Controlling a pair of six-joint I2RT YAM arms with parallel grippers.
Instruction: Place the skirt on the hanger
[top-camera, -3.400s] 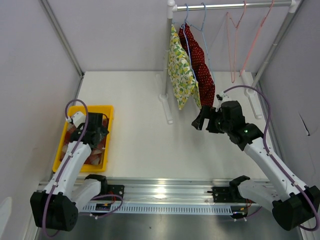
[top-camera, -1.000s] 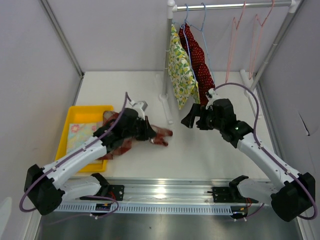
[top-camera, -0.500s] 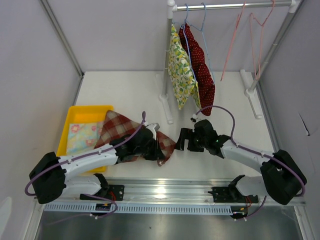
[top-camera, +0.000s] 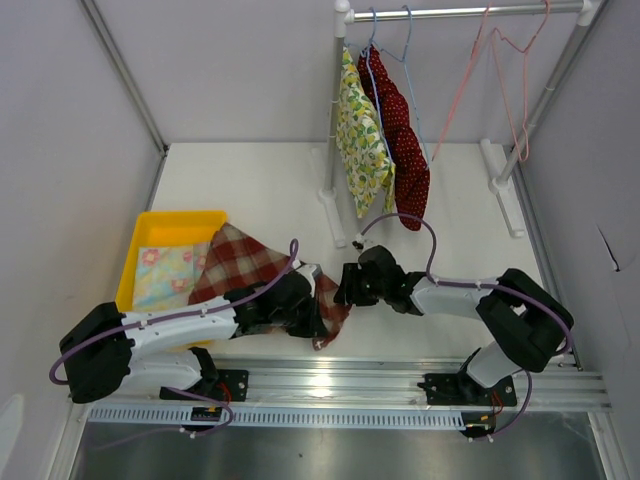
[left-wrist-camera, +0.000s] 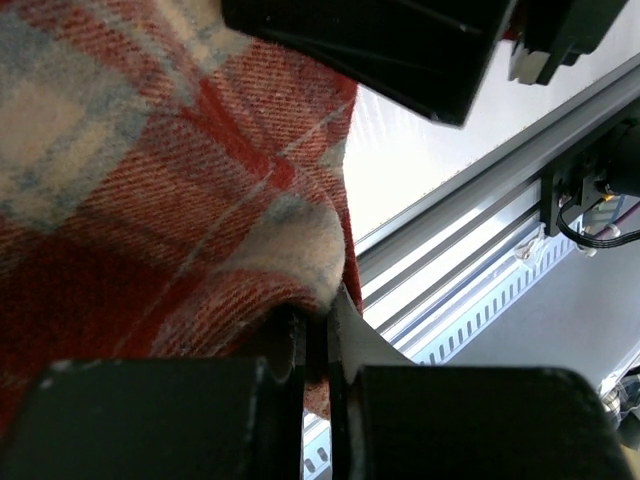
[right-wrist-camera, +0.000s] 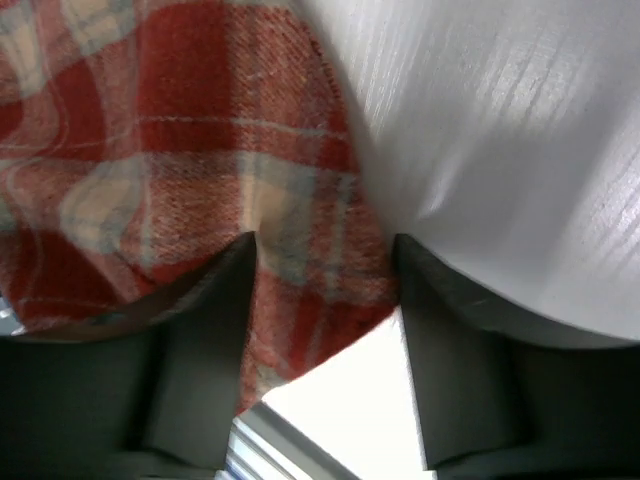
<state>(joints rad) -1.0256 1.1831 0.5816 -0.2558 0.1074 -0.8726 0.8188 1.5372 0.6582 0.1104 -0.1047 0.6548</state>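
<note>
A yellow tray (top-camera: 150, 222) is sitting at the left, with a folded flowered cloth (top-camera: 165, 275) lying in it. The plaid skirt (top-camera: 235, 262) is draping over the tray's right rim and trailing onto the table just right of the tray. It is looking soft, light and floppy, so it will likely sag and fold wherever it is not held; taking it at two spread points along one edge, ideally the waistband, should keep it open.

Right of the tray, the left gripper (left-wrist-camera: 318, 330) is pinching a fold of the skirt between fully closed fingers. Further right of the tray, the right gripper (right-wrist-camera: 322, 245) is straddling the skirt's edge with its jaws standing apart, not yet pressing the cloth.

Far right of the tray and further back, two garments (top-camera: 385, 150) are hanging on blue hangers, and empty pink hangers (top-camera: 460, 85) are hanging beyond them. The rack's upright post (top-camera: 335, 150) and those hung garments are standing between the skirt and the free hangers.
</note>
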